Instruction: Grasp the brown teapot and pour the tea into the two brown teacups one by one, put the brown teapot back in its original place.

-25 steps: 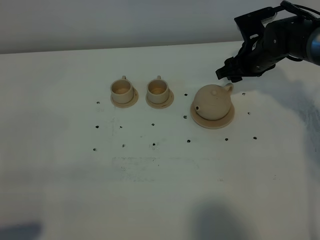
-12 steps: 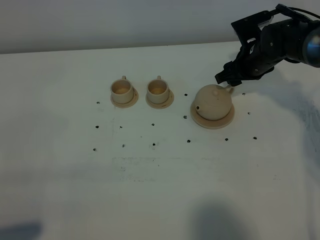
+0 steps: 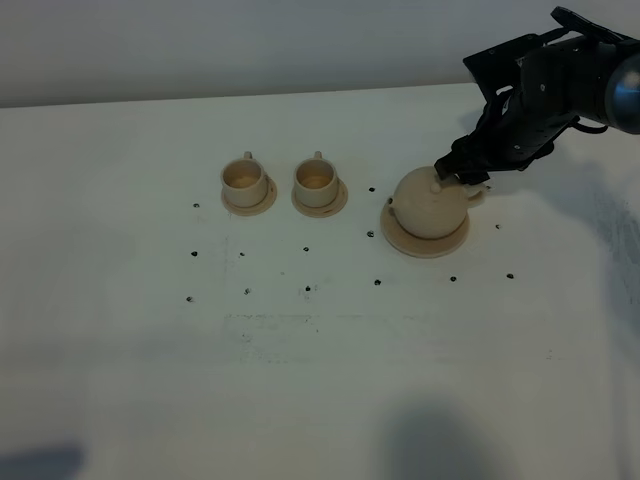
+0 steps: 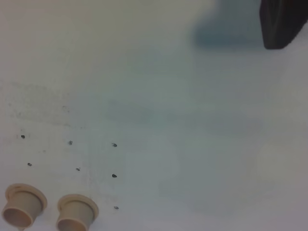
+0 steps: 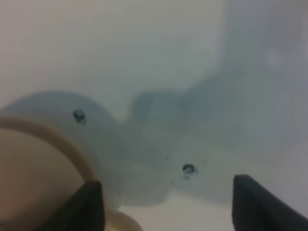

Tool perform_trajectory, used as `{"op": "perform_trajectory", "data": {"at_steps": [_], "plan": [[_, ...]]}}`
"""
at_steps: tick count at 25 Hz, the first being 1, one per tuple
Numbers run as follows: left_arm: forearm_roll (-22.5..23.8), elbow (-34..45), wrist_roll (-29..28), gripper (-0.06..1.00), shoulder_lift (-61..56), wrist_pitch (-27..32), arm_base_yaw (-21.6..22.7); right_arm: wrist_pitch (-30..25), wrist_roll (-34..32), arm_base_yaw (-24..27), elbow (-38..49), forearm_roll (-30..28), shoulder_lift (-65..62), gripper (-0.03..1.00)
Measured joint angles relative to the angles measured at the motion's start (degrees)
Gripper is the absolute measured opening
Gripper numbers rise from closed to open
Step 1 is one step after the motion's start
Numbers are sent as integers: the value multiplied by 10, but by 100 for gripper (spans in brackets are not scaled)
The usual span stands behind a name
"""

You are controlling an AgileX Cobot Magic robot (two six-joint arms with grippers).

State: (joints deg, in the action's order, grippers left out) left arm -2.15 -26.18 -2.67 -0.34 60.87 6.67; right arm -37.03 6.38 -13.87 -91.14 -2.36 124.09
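Right end effector at brown teapot edge

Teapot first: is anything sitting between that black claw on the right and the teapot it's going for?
Nothing visible. The right gripper hangs open close by the brown teapot, on its handle side, with no object between them. The table around them shows only small dark marks.
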Motion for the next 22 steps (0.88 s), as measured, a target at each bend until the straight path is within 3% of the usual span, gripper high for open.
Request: {"op": "perform_trajectory", "data": {"at_steps": [12, 22], "plan": [[0, 0, 0, 31, 0, 0, 0, -17, 2, -6, -36, -17, 0, 55], [0, 0, 0, 31, 0, 0, 0, -46, 2, 1, -36, -74, 0, 55]]}}
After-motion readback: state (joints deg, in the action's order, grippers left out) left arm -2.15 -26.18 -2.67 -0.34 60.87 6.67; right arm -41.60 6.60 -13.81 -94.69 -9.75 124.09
